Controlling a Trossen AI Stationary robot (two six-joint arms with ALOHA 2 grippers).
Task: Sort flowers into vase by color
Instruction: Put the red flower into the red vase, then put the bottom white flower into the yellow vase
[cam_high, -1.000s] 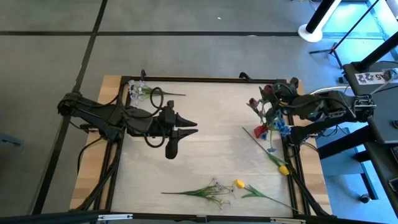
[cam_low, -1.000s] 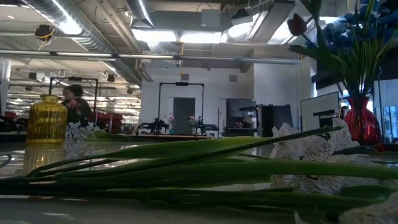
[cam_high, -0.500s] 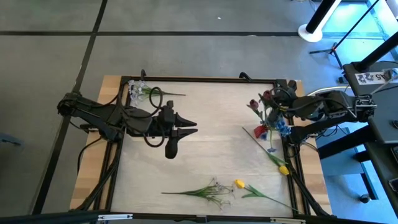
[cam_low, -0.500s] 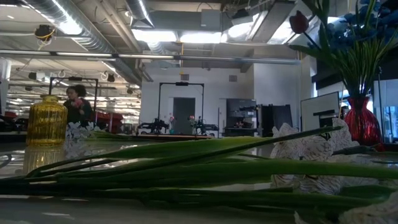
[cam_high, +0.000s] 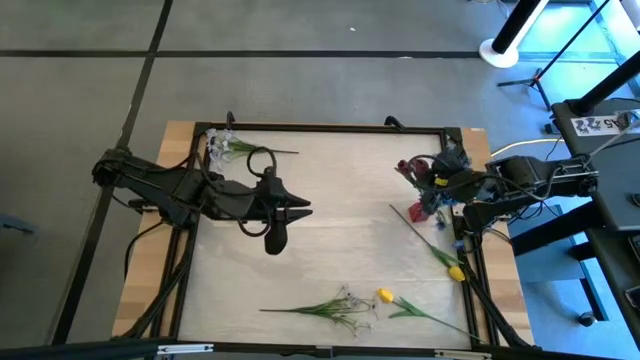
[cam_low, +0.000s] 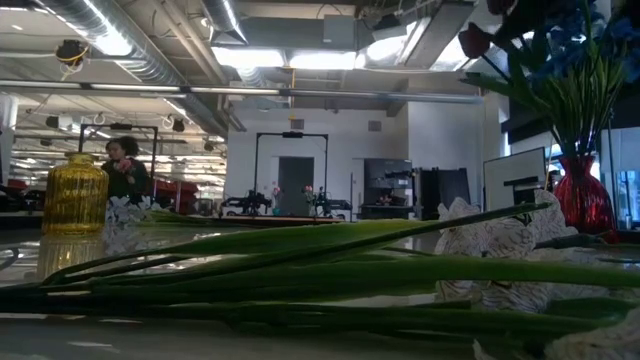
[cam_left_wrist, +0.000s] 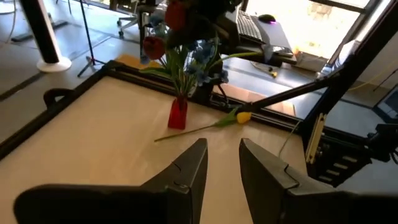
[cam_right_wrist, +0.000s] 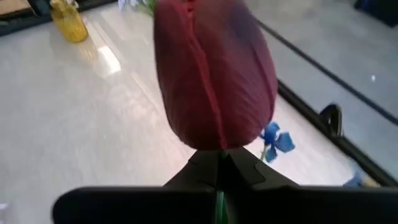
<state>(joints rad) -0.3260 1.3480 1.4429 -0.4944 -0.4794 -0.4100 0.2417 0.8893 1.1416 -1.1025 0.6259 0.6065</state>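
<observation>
My right gripper (cam_high: 440, 183) hovers at the table's right side, above the red vase (cam_high: 419, 212), and is shut on a dark red tulip (cam_right_wrist: 214, 74). The red vase (cam_left_wrist: 178, 114) stands upright and holds blue flowers (cam_left_wrist: 202, 56) and a red tulip (cam_left_wrist: 154, 46). A yellow tulip (cam_left_wrist: 244, 116) lies on the table beside it. My left gripper (cam_high: 300, 210) waits open over the table's middle left. A yellow vase (cam_low: 75, 195) stands at the table's left side with white flowers (cam_high: 222, 148) next to it. A white sprig (cam_high: 340, 305) and another yellow tulip (cam_high: 384, 295) lie near the near edge. My right gripper pinches the dark red tulip by its green stem (cam_right_wrist: 219, 208), just below the flower head, between the two fingers. The head (cam_right_wrist: 214, 74) stands right in front of the fingertips. The rest of the stem is hidden by the gripper.
A dark frame (cam_high: 320, 127) runs around the table's edge. Bare tabletop lies between the two arms (cam_high: 350, 200). Long green stems and white blossoms (cam_low: 500, 250) lie close in front of the low camera. A person (cam_low: 122, 165) shows in the room beyond.
My right gripper has moved down toward the red vase with the dark red tulip still in its hold. The flowers in the red vase have swayed a little.
</observation>
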